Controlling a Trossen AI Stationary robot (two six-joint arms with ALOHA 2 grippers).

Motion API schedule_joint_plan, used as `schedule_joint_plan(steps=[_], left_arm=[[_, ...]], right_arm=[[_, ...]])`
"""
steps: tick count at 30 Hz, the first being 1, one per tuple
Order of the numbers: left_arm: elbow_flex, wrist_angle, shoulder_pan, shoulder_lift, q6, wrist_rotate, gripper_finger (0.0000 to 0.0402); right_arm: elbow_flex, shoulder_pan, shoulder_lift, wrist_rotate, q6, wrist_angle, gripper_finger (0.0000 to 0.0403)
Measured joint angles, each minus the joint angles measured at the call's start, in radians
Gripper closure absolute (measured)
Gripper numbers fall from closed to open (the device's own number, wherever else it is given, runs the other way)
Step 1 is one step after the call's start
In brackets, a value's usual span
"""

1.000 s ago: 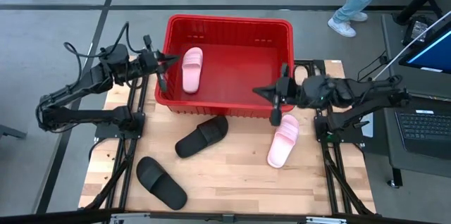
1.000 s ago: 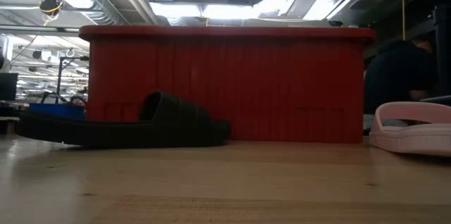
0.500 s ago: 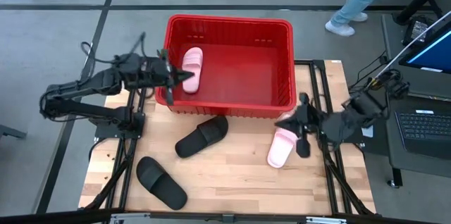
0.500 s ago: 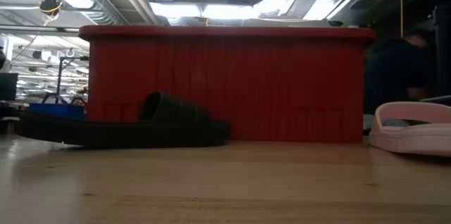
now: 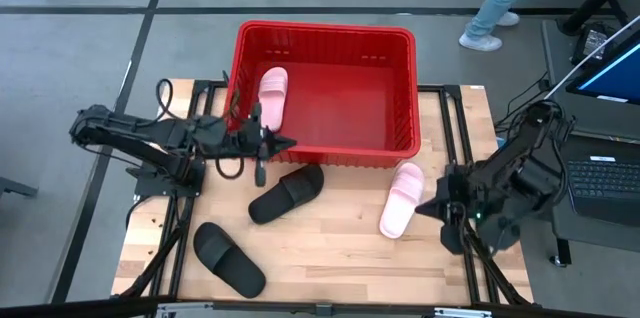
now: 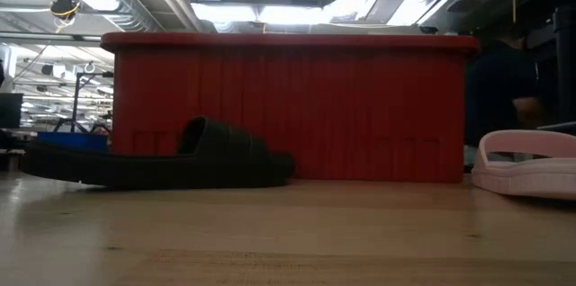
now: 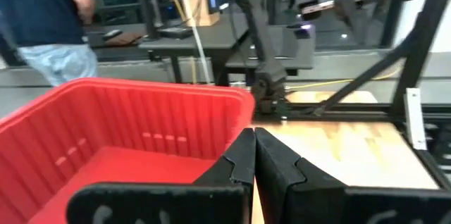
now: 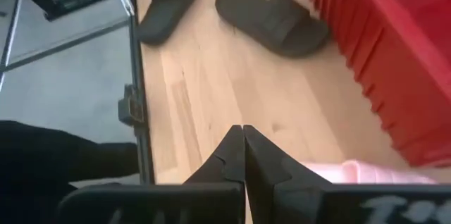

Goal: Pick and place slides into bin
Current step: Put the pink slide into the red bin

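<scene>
The red bin (image 5: pixel 325 36) stands at the table's far middle with one pale pink slide (image 5: pixel 272 98) lying on its floor by the left wall. A second pink slide (image 5: pixel 402 198) lies sole down on the table near the bin's near right corner. One black slide (image 5: pixel 287 193) rests in front of the bin, another (image 5: pixel 229 258) lies at the near left. My left gripper (image 5: pixel 288 143) is shut above the bin's near wall, close to its left corner, and points right. My right gripper (image 5: pixel 422 210) is shut just right of the table's pink slide (image 8: pixel 373 173), holding nothing.
Dark metal frame rails (image 5: pixel 190 218) run along the table's left and right sides. A laptop (image 5: pixel 605 183) sits off the right edge. A person's legs (image 5: pixel 500 3) show on the floor beyond the far right; a person (image 7: pixel 49 20) stands behind the bin.
My left gripper has swung from outside the bin's left wall toward the near edge and the right, to the bin's near wall, and has rolled. My right gripper has left the bin's near wall, gone toward the near right, sunk a little and tipped downward. Both stayed shut. No slide moved.
</scene>
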Motion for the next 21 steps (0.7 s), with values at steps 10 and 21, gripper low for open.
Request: schedule_joint_plan(steps=[10, 21], left_arm=[[0.000, 0.022, -0.104, 0.015, -0.005, -0.025, 0.0400], [0.000, 0.002, -0.111, 0.012, -0.002, -0.025, 0.0400]], right_arm=[[0.000, 0.059, 0.163, -0.099, 0.274, -0.243, 0.0403], [-0.001, 0.059, 0.276, -0.191, 0.452, -0.291, 0.0387]])
